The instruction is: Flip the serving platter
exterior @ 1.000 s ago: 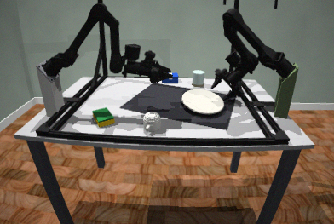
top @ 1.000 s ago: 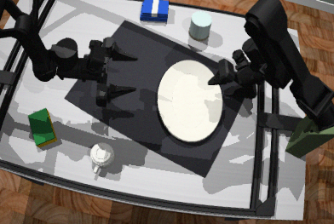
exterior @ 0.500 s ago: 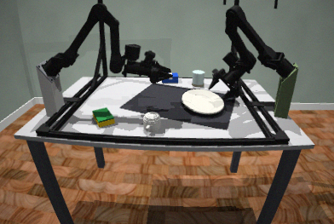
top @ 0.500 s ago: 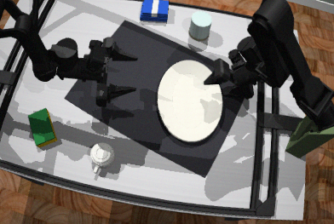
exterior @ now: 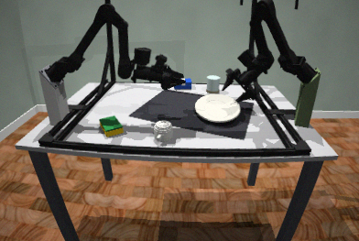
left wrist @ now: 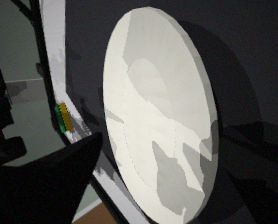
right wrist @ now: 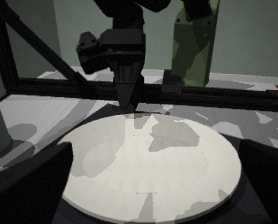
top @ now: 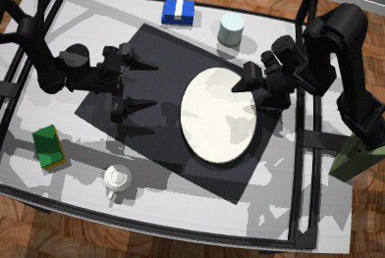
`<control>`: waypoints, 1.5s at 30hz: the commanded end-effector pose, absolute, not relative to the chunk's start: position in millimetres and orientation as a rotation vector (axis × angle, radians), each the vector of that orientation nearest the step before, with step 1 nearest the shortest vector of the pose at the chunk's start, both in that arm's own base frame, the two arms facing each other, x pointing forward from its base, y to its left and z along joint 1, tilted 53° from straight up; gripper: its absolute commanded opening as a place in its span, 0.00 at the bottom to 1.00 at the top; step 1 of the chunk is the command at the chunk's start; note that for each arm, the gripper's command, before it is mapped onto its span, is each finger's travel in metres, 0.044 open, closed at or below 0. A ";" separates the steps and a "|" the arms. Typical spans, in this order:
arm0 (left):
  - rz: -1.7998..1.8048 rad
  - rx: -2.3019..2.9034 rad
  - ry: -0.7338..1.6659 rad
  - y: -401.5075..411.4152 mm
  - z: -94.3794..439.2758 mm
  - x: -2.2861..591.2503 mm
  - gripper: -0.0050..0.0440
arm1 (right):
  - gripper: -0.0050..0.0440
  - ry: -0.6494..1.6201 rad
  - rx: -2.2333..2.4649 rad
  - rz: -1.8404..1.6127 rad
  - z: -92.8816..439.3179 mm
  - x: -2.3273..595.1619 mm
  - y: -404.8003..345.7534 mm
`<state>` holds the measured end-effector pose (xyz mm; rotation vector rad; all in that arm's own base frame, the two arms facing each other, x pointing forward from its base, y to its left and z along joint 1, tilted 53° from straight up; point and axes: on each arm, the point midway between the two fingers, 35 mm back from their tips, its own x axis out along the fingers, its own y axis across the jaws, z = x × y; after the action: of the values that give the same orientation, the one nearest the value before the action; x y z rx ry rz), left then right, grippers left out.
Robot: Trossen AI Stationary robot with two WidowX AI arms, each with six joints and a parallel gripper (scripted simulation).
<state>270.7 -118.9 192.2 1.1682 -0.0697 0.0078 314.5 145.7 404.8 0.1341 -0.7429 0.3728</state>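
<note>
Plainly, the plate (top: pixel 218 119) (exterior: pixel 217 109) (left wrist: pixel 155 115) (right wrist: pixel 150 165) lies face up on the dark mat (top: pixel 162 117) (exterior: pixel 160 111), right of centre in the top view. The left gripper (top: pixel 246 97) (exterior: pixel 231 95) is spread open at its rim; the right gripper (top: pixel 157 86) (exterior: pixel 183 82), also open and empty, hangs apart from it. Toward the top edge, a blue box (top: pixel 171 12) (exterior: pixel 183 85) wears a white band.

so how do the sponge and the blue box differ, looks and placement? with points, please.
Sponge (top: pixel 46 143) (exterior: pixel 110 121) (left wrist: pixel 63 118): green on top, yellow beneath. Blue box (top: pixel 170 10) (exterior: pixel 186 85): blue with a white band across its top.
Sponge sits at the near side in the exterior view; blue box sits by the far rail.
Shared: both lie on the table, off the mat (top: pixel 162 77) (exterior: pixel 167 106).
</note>
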 end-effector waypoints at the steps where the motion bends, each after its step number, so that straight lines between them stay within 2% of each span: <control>1: 0.051 1.152 -0.086 -110.9 210.1 262.7 1.00 | 1.00 -0.744 0.139 0.368 405.4 315.0 145.0; 45: 0.151 1.147 -0.150 -61.3 318.8 229.6 1.00 | 1.00 -0.744 0.139 0.368 405.4 315.0 145.0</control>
<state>230.2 -73.1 296.6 1.1711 -0.1398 0.1091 314.6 145.7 404.8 0.1342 -0.7428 0.3729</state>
